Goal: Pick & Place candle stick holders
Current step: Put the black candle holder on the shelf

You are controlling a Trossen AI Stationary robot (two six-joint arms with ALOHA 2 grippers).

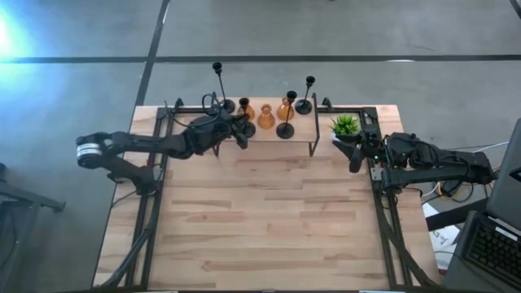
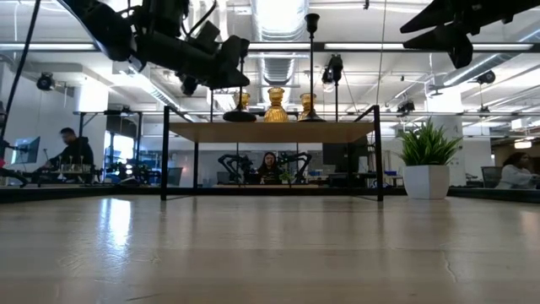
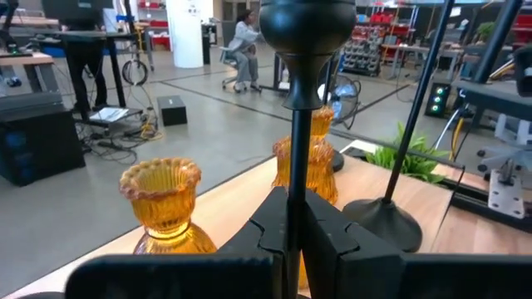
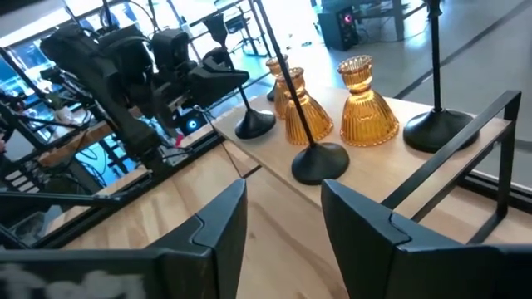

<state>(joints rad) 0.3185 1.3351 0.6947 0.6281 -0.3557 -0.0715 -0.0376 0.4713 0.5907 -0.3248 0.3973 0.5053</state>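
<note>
Being gripped by left gripper: black candle stick holder, thin stem clamped between jaws, long axis upright, over raised shelf at table's 12 o'clock. Right gripper waiting at 3 o'clock, jaws apart, farther off.

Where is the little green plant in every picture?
High view: the plant sits just right of the shelf, by the right arm.
Low view: it stands on the table at the right, in a white pot.
Left wrist view: only its green leaves show, at the right.
Right wrist view: not in it.
Shared landmark: the amber candle holders on the shelf; the plant lies beyond their right end.
</note>
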